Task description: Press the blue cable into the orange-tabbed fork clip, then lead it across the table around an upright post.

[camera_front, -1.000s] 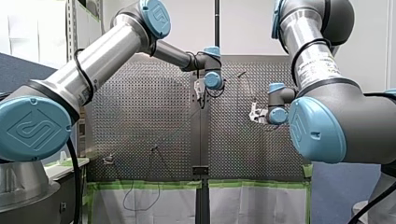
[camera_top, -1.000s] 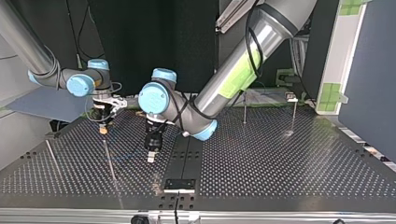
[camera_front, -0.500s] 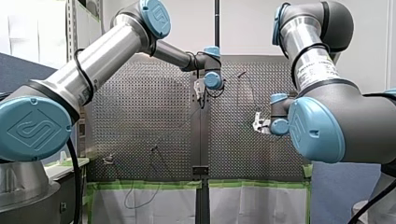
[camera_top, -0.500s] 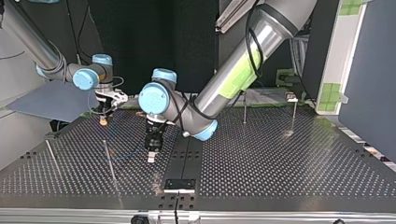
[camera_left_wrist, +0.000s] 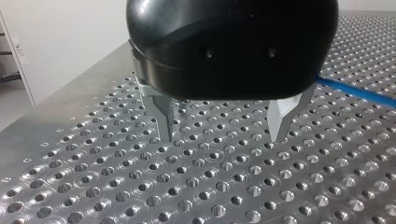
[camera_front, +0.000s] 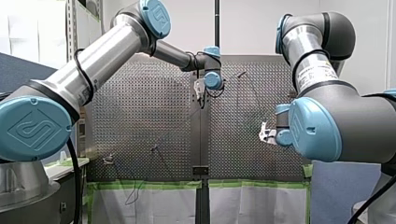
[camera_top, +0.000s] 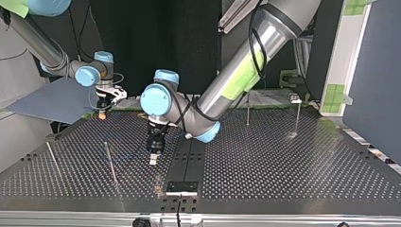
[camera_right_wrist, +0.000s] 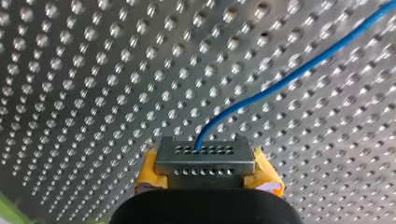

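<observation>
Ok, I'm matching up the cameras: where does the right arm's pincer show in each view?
Front view: my right pincer, right of centre.
Top view: far left, near the back edge of the perforated table.
Left wrist view: not in it.
Right wrist view: at the bottom edge, shut on the blue cable.
Shared landmark: the perforated table.

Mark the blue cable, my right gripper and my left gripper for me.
blue cable (camera_right_wrist: 280, 84), right wrist view, on its free run ahead of the gripper.
right gripper (camera_right_wrist: 204, 158), right wrist view, midway between its fingertips.
left gripper (camera_left_wrist: 223, 133), left wrist view, midway between its fingertips.
</observation>
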Tool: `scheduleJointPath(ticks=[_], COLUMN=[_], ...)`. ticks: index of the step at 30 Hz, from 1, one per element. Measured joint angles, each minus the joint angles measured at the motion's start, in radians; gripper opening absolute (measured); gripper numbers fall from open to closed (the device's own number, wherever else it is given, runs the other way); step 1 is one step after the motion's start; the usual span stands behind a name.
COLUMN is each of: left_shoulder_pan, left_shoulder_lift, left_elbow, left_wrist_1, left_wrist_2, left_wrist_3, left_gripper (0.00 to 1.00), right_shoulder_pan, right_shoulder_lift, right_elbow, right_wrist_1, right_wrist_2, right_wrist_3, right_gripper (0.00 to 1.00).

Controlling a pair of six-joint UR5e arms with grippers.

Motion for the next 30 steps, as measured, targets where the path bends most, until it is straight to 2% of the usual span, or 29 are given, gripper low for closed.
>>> scheduleJointPath(ticks=[9,30], left_shoulder_pan=[0.001,0.003], left_shoulder_lift=[0.0,0.0], left_elbow=[0.0,0.0], left_wrist_1=[0.0,0.0], left_wrist_2=[0.0,0.001], left_wrist_3=[0.001,0.001], left_gripper=[1.0,1.0], right_shoulder_pan=[-0.021,-0.06], right_shoulder_lift=[0.036,0.12], right_elbow=[0.0,-0.001], right_wrist_1=[-0.019,-0.07], right_wrist_2=[0.004,0.019], right_wrist_3=[0.0,0.023], right_gripper=[0.0,0.0])
